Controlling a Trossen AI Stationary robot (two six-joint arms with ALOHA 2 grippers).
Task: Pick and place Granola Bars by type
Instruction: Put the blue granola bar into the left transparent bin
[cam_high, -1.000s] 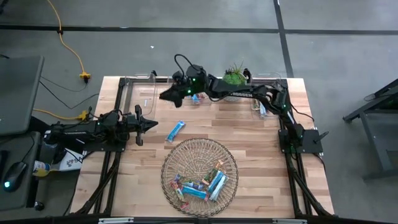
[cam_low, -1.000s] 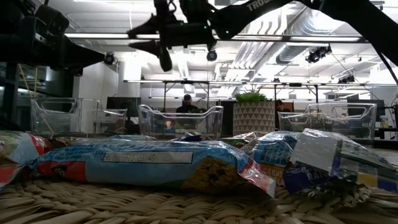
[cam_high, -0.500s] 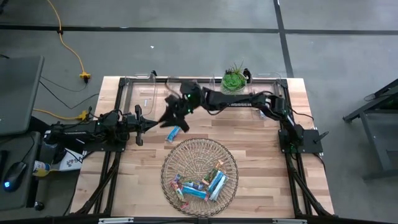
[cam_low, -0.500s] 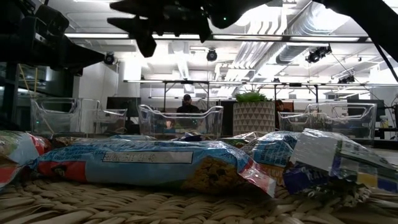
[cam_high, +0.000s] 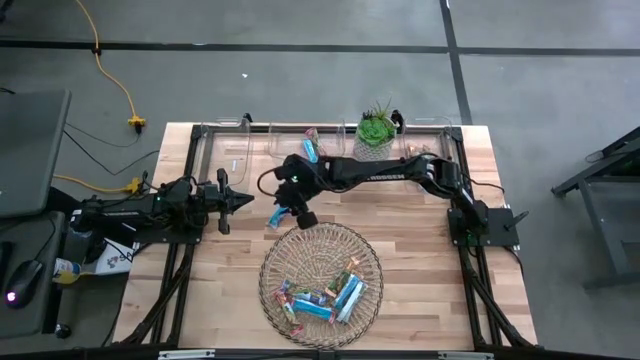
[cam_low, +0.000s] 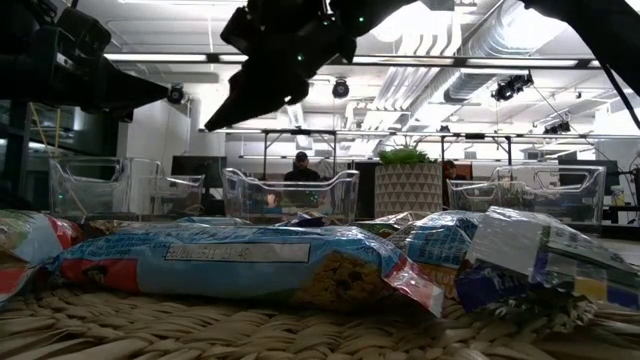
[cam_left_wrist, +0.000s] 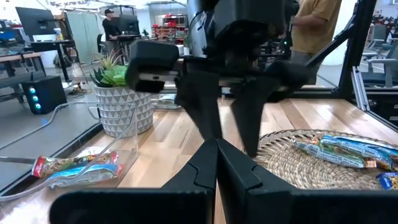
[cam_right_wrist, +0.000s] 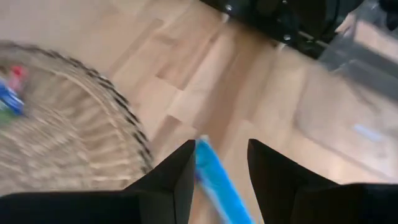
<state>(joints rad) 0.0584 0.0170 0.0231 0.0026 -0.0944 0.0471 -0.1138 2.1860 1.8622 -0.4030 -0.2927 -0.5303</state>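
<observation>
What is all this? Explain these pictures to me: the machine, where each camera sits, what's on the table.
These are two robot arms at a wooden table. One camera looks down from above, one sits low at the table's front edge, looking across the woven basket, and one rides on each wrist. The basket holds granola bars. A potted plant and clear bins stand at the back. The right gripper hangs open over a blue bar lying on the table beside the basket. The left gripper waits shut. Nothing is held.
</observation>
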